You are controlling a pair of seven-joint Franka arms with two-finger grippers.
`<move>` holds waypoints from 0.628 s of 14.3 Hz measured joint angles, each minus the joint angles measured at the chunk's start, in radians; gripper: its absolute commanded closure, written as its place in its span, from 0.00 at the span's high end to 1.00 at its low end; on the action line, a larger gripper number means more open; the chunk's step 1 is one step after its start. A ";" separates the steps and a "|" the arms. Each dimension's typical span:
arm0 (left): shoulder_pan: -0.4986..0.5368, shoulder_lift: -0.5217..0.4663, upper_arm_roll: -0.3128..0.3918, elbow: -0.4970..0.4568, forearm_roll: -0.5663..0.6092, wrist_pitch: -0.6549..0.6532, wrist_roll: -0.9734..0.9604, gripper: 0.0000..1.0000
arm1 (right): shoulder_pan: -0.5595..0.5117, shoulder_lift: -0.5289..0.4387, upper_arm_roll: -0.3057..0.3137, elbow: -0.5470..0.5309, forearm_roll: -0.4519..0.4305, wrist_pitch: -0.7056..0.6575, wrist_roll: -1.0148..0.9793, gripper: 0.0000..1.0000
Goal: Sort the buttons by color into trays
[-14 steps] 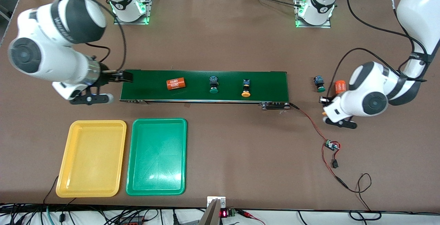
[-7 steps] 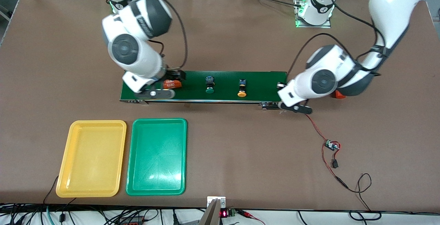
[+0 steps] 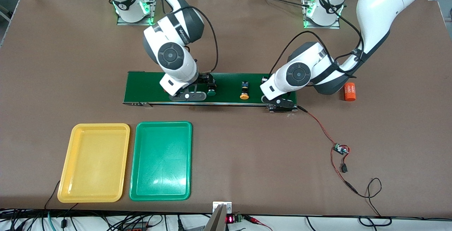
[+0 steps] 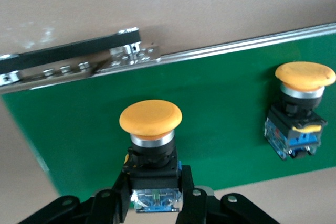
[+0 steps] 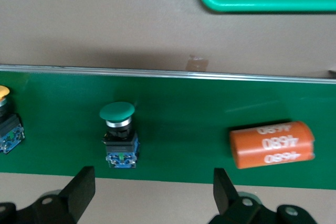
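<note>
My left gripper (image 4: 155, 187) is shut on the black-and-blue body of a yellow-capped button (image 4: 150, 120), held low over the conveyor belt's end toward the left arm; in the front view this gripper (image 3: 265, 80) sits under the arm. A second yellow button (image 3: 244, 91) lies on the belt, and it shows in the left wrist view as well (image 4: 299, 108). A green-capped button (image 5: 118, 135) lies on the belt just ahead of my open right gripper (image 5: 153, 182), which holds nothing. The yellow tray (image 3: 93, 163) and green tray (image 3: 160, 160) lie empty, nearer to the front camera than the belt.
The dark-green conveyor belt (image 3: 226, 82) crosses the middle of the table. One orange cylinder (image 5: 270, 142) lies on it beside the green button; another (image 3: 349, 91) lies on the table off the belt's end. A red wire with a small board (image 3: 339, 149) trails nearer to the camera.
Both arms swung in over the belt. The left gripper carried its yellow button from the table to the belt's end. The things on the belt drifted toward the right arm's end.
</note>
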 measured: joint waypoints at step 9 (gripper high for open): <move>0.061 -0.015 0.011 0.053 0.000 -0.116 -0.003 1.00 | 0.043 0.097 -0.002 0.000 -0.019 0.052 0.020 1.00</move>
